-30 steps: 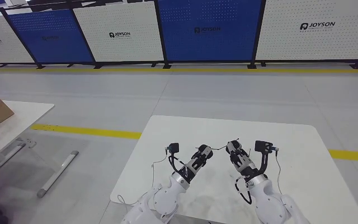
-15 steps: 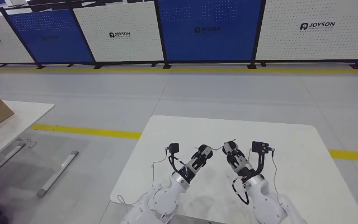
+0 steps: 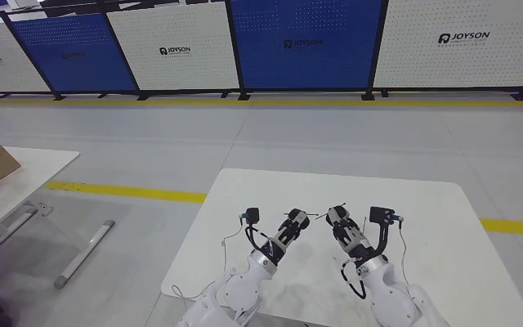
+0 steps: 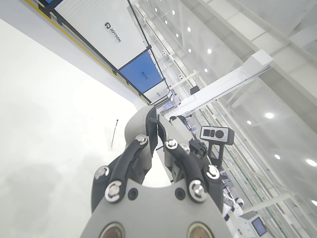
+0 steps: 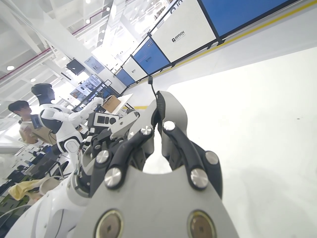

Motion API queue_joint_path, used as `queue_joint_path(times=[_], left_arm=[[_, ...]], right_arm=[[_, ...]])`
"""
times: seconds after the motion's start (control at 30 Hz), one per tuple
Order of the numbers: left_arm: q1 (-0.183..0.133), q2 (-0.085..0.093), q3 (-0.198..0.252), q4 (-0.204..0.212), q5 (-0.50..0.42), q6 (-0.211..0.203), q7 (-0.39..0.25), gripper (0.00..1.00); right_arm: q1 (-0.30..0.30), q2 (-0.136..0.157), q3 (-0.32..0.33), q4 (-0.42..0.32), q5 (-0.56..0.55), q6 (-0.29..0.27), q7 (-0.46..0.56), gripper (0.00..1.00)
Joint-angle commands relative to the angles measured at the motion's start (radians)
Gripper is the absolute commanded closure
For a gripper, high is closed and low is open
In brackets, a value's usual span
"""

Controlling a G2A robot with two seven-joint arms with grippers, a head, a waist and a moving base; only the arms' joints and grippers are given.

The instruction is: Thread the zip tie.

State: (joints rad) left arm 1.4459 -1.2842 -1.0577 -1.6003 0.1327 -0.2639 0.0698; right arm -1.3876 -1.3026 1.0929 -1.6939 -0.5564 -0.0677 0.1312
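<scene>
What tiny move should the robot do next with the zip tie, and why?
Probably ease the left pincer a little closer to the right pincer, aiming tail at head. The right one is shut on the zip tie, its head poking out in front. The left is shut on what looks like the tail, and a small gap separates the two.

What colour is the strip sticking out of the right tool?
Black; the thin plastic zip tie in the right tool shows best in the right wrist view.
</scene>
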Motion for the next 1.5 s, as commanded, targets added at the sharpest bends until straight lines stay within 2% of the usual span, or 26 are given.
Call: queue_joint_path(times=[0.0,0.17,0.3,1.47], left_arm=[[0.0,0.0,-0.001,0.0,0.008,0.002,0.003,1.0],[0.0,-0.001,-0.001,0.001,0.049,0.006,0.025,1.0],[0.001,0.0,-0.002,0.001,0.054,-0.005,0.017,1.0],[0.002,0.0,-0.002,0.0,0.055,-0.006,0.016,1.0]], right_arm=[[0.001,-0.001,0.004,-0.002,-0.002,0.002,-0.007,1.0],[-0.007,0.0,0.019,-0.013,-0.015,0.008,-0.021,1.0],[-0.01,0.0,0.025,-0.016,-0.02,0.01,-0.019,1.0],[0.015,-0.013,0.007,0.002,-0.06,0.021,-0.002,1.0]])
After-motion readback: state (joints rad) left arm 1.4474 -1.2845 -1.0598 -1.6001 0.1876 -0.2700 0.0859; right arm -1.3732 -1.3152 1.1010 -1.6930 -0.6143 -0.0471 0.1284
